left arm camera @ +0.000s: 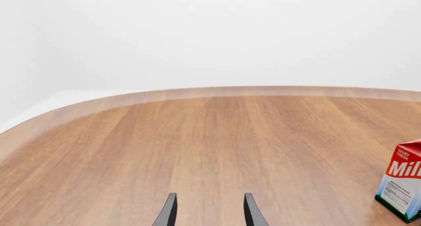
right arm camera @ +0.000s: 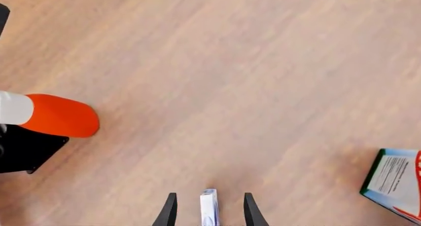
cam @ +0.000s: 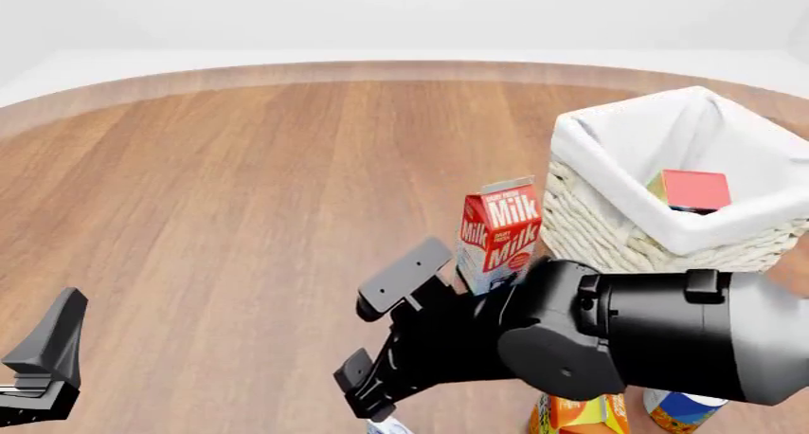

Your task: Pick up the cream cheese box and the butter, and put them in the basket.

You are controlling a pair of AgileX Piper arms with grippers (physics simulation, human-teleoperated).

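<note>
Right gripper (right arm camera: pixel 207 211) has its jaws spread with the cream cheese box (right arm camera: pixel 208 206) standing edge-on between them, not clearly pinched yet. Left gripper (left arm camera: pixel 208 211) is spread over bare desk (left arm camera: pixel 217 147), holding nothing. Butter (cam: pixel 689 189) looks to be sitting in the basket (cam: pixel 607 221) already, with the milk carton (cam: pixel 501 233) outside it. Next up, I'd guess: squeeze, lift, carry it over the basket rim.

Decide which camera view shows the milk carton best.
The front view: the milk carton stands whole beside the basket, its lettering readable. The left wrist view cuts it off at the frame edge; the right wrist view catches only a corner.
</note>
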